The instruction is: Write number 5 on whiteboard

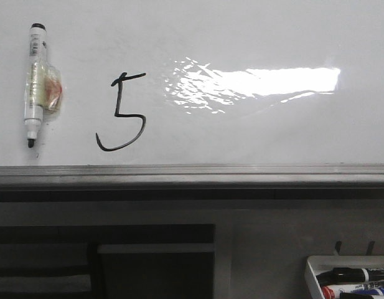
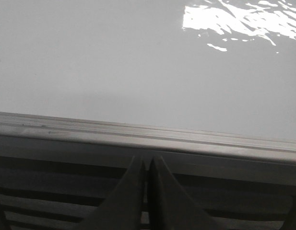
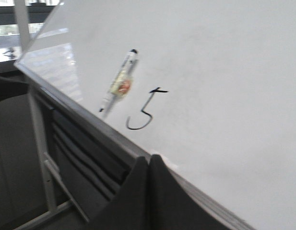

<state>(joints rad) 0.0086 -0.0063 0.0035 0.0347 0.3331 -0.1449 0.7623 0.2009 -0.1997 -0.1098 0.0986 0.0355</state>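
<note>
Both grippers, left (image 2: 147, 165) and right (image 3: 148, 163), are pressed together; a handwritten number 5 (image 1: 122, 112) marks the whiteboard (image 1: 254, 37).

One number 5 (image 1: 121, 112), one whiteboard (image 1: 254, 37)

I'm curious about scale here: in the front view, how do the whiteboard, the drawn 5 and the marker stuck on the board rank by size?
1. whiteboard, by far the largest.
2. marker.
3. number 5, slightly shorter than the marker but wider, so these two are nearly alike.
</note>
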